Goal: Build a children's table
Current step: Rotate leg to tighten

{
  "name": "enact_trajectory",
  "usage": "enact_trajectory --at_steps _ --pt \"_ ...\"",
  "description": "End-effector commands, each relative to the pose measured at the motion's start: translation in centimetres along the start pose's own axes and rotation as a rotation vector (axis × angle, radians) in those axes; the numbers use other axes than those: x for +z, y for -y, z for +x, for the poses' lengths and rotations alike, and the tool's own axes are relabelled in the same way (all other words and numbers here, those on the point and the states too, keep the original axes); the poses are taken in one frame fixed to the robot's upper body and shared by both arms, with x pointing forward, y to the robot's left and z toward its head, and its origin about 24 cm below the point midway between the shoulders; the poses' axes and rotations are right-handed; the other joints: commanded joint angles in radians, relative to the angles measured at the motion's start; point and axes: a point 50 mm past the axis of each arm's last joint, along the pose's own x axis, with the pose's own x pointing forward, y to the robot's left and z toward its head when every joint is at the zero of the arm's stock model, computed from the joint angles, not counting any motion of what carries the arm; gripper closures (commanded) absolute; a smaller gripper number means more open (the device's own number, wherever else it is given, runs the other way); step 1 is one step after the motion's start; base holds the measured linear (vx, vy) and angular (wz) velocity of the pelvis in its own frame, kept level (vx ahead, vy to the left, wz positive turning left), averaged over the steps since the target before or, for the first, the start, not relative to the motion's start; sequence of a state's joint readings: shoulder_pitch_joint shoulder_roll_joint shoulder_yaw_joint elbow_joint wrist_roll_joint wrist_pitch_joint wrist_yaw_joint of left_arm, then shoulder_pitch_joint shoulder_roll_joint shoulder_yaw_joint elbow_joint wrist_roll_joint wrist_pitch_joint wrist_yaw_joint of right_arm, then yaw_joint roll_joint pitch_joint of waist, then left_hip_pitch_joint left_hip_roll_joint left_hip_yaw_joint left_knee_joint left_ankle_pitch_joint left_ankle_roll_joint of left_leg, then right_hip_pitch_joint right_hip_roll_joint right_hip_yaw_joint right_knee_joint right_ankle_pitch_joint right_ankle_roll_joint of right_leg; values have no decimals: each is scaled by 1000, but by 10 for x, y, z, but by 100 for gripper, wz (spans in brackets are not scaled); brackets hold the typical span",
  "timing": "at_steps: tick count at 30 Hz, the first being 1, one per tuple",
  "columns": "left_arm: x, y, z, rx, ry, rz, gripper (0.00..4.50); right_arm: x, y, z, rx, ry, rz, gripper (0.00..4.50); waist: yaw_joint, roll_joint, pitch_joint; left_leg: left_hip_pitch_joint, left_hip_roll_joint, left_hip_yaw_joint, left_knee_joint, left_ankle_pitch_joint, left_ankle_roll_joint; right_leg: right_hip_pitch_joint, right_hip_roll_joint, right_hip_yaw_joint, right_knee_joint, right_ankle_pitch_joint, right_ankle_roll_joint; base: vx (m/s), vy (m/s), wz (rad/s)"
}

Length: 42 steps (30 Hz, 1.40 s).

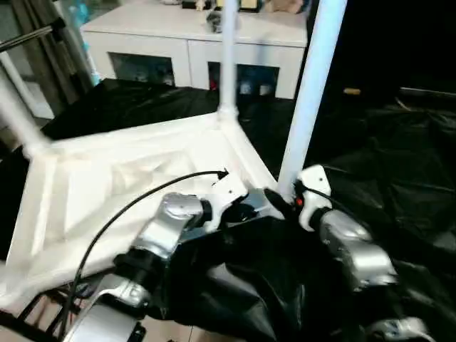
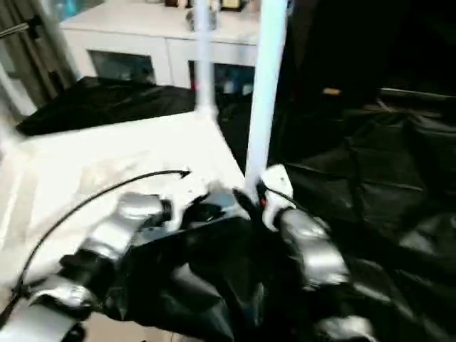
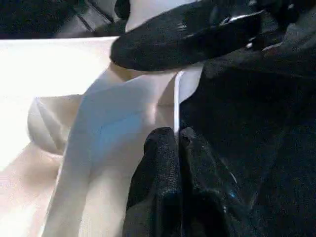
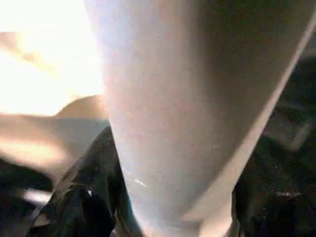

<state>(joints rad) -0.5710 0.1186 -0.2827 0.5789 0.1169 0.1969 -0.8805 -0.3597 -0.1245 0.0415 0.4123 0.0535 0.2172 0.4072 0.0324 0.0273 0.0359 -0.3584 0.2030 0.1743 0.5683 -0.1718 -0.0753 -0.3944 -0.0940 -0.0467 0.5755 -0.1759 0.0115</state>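
Gripping the near leg (image 1: pixel 308 92) at its base, the right gripper (image 1: pixel 285 201) straddles it; the left gripper (image 3: pixel 177 143), fingers pressed together, touches the upturned tabletop (image 1: pixel 107 192) on black sheeting (image 1: pixel 385 164).

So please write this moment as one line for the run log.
tabletop: upside down, legs standing in sockets | right gripper: around near leg at its base | left gripper: shut, at tabletop edge beside that leg
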Motion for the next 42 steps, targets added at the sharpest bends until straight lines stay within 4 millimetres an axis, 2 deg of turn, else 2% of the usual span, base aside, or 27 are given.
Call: enact_trajectory --at_steps 1,2,3,5,9,10,11,12,13,15,16,17,18,22,23,24,28,29,32,35,36,40,41,42 --pt "24 23 24 -118 53 61 450 -20 -37 13 110 -104 -7 150 -3 -13 -39 10 5 -12 -75 -440 -5 18 -36 9 -107 -603 -72 0 0 0" --pt "23 23 24 -126 50 64 450 -19 -41 14 127 -92 9 129 -3 -6 -38 13 4 -12 -75 -457 -3 13 -35 9 -112 -612 -68 0 0 0" --pt "23 23 23 -127 48 66 450 -19 -42 14 137 -87 17 115 -4 -10 -39 13 4 -12 -74 -459 -1 14 -35 9 -112 -611 -67 0 0 0" --pt "22 22 21 -125 45 66 450 -18 -43 13 150 -79 29 108 -3 -7 -40 9 6 -13 -78 -455 2 17 -35 10 -109 -581 -74 0 0 0" --pt "19 16 15 -110 36 68 450 -13 -37 12 113 -44 -23 64 -1 -7 -44 8 11 -11 -81 -441 2 18 -34 16 -98 -487 -109 0 0 0" --pt "18 15 12 -121 41 78 450 -10 -36 10 150 -20 -40 64 0 -6 -45 6 11 -10 -81 -431 4 20 -34 18 -94 -454 -122 0 0 0" --pt "16 14 7 -149 45 97 450 -5 -35 4 234 15 -79 64 5 8 -49 6 12 -10 -80 -414 5 23 -35 20 -88 -402 -138 0 0 0" --pt "15 14 5 -161 47 103 450 -4 -34 2 262 24 -93 64 4 -2 -52 0 14 -6 -78 -387 14 28 -31 22 -82 -329 -154 0 0 0" --pt "13 14 2 -185 47 102 450 -3 -33 -2 311 28 -116 64 4 -3 -53 -3 13 -5 -77 -367 20 32 -30 23 -77 -294 -165 0 0 0" --pt "11 15 -2 -215 47 102 450 -1 -31 -8 373 33 -145 64 8 -3 -53 -1 15 1 -72 -342 37 31 -31 25 -73 -250 -193 0 0 0" --pt "11 15 -2 -220 46 102 450 -1 -31 -10 386 35 -152 64 11 -9 -52 -3 14 3 -69 -329 48 32 -33 26 -72 -254 -199 50 -30 7" --pt "7 15 -10 -265 38 119 450 2 -25 -21 492 39 -179 64 12 -6 -54 -1 15 5 -66 -308 55 31 -34 27 -69 -243 -208 50 -30 7" --pt "7 15 -10 -265 38 119 450 2 -25 -21 492 39 -179 64 14 -8 -58 -8 16 3 -64 -269 66 42 -33 26 -62 -200 -215 0 0 0" --pt "1 16 -22 -339 34 136 450 0 -15 -41 661 -1 -198 64 28 -4 -61 -6 21 6 -56 -192 97 43 -32 24 -46 -65 -261 0 0 0" --pt "-1 16 -25 -354 25 140 450 -1 -14 -46 702 -22 -204 64 34 -5 -61 -5 20 6 -56 -182 103 47 -29 22 -43 -49 -268 0 0 0" --pt "-4 15 -30 -367 16 143 450 -3 -13 -52 759 -56 -214 64 37 -2 -61 -4 22 7 -55 -176 107 45 -28 21 -40 -36 -275 0 0 0" --pt "-8 12 -38 -395 0 143 450 -6 -10 -57 812 -96 -228 64 42 -1 -59 -2 25 9 -57 -202 101 44 -30 21 -40 -68 -279 0 0 0" --pt "-9 12 -42 -404 -7 143 450 -6 -10 -58 826 -101 -222 79 43 -10 -55 -2 24 9 -60 -235 86 42 -33 22 -46 -138 -267 0 0 0" --pt "-10 12 -46 -420 -2 132 450 -6 -11 -60 858 -102 -207 98 46 -11 -53 2 25 9 -64 -266 61 39 -35 25 -54 -224 -239 0 0 0" --pt "-11 13 -47 -424 -5 131 450 -6 -12 -61 881 -104 -194 131 47 -11 -53 0 24 9 -64 -256 57 38 -33 27 -54 -218 -231 0 0 0" --pt "-12 13 -48 -425 -6 130 450 -5 -13 -61 887 -103 -190 135 49 -7 -55 0 24 8 -64 -245 56 39 -34 27 -51 -207 -231 0 0 0" --pt "-13 15 -47 -428 -7 124 450 -6 -17 -60 902 -99 -170 173 51 -7 -58 -1 23 9 -60 -221 62 40 -33 26 -47 -159 -241 0 0 0" --pt "-13 15 -47 -429 -7 124 450 -6 -18 -60 903 -98 -168 173 53 0 -58 0 23 8 -60 -216 63 40 -32 25 -45 -147 -245 0 0 0" --pt "-13 15 -46 -426 -8 123 450 -7 -18 -60 901 -98 -162 178 52 -5 -58 -2 22 9 -59 -215 63 41 -31 25 -46 -138 -247 0 0 0"
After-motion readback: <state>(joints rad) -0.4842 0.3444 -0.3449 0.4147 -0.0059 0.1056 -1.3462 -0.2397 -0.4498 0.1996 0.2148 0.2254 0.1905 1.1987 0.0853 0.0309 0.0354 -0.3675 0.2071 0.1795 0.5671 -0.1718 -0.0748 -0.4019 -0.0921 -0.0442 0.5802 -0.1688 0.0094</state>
